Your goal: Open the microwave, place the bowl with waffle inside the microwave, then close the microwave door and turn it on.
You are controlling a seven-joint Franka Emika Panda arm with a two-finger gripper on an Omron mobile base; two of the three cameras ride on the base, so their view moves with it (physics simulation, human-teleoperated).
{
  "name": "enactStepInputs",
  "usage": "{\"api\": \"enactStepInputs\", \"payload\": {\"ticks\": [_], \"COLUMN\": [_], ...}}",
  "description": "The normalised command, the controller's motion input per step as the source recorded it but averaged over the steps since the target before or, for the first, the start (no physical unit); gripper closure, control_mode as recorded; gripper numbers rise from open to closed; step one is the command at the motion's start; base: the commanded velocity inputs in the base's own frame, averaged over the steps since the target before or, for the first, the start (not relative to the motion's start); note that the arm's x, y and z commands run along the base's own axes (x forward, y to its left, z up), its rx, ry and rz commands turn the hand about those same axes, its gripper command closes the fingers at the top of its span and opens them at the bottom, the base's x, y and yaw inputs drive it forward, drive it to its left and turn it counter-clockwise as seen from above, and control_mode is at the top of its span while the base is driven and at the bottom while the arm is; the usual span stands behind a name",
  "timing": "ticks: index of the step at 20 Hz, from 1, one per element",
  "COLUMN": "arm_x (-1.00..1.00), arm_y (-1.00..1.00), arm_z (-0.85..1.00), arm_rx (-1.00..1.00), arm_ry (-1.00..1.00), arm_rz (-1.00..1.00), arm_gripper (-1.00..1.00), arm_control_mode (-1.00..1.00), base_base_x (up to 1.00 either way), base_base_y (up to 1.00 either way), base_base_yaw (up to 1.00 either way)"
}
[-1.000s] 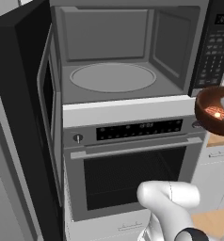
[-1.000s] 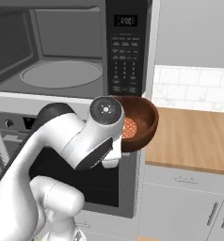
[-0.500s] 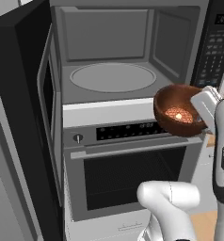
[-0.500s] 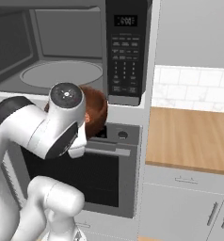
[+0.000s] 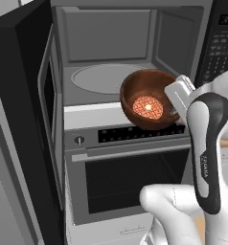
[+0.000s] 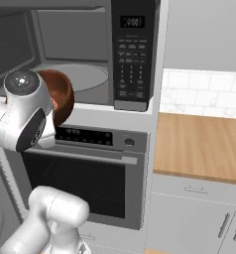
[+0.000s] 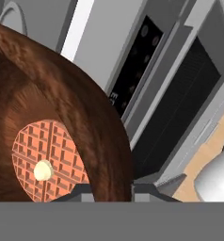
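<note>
Bowl (image 5: 147, 98): deep reddish-brown wood, held in the air at the front of the open microwave (image 5: 116, 57), over the sill of the cavity and above the oven's control strip. It tilts so that its mouth faces the left base view. Its rim is pinched between my fingers (image 7: 115, 188), which are closed on the wall at the bowl's right side; in the hand view one tip sits inside the rim and one outside.

Waffle (image 5: 147, 107): round, orange-tan, gridded, with a pale dab at its centre, lying on the bowl's floor.

Microwave: cavity grey, with a round turntable (image 5: 104, 78) behind the bowl. Microwave door (image 5: 22, 119) swung fully out to the left, black. Dark keypad panel (image 6: 132, 54) to the right of the cavity.

Oven (image 5: 125, 177): directly under the microwave, silver front, horizontal handle, dark window, a knob (image 5: 79, 140) at the left of its control strip.

Worktop (image 6: 202, 146): wood, to the right of the oven, white tiled wall behind, grey cabinet fronts beneath.
</note>
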Motion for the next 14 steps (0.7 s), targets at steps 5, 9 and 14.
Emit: {"api": "enactStepInputs", "payload": {"ticks": [5, 9, 14], "arm_x": [0.77, 1.0, 0.82], "arm_y": [0.47, 0.22, 0.07], "arm_z": [0.27, 0.25, 0.17], "arm_rx": [0.0, 0.0, 0.0], "arm_ry": [0.0, 0.04, 0.03], "arm_rz": [-0.07, -0.14, -0.11], "arm_gripper": [1.0, 1.0, 1.0], "arm_control_mode": [-1.0, -1.0, -1.0], "base_base_x": [0.0, 0.0, 0.0], "base_base_y": [0.0, 0.0, 0.0], "base_base_yaw": [0.0, 0.0, 0.0]}}
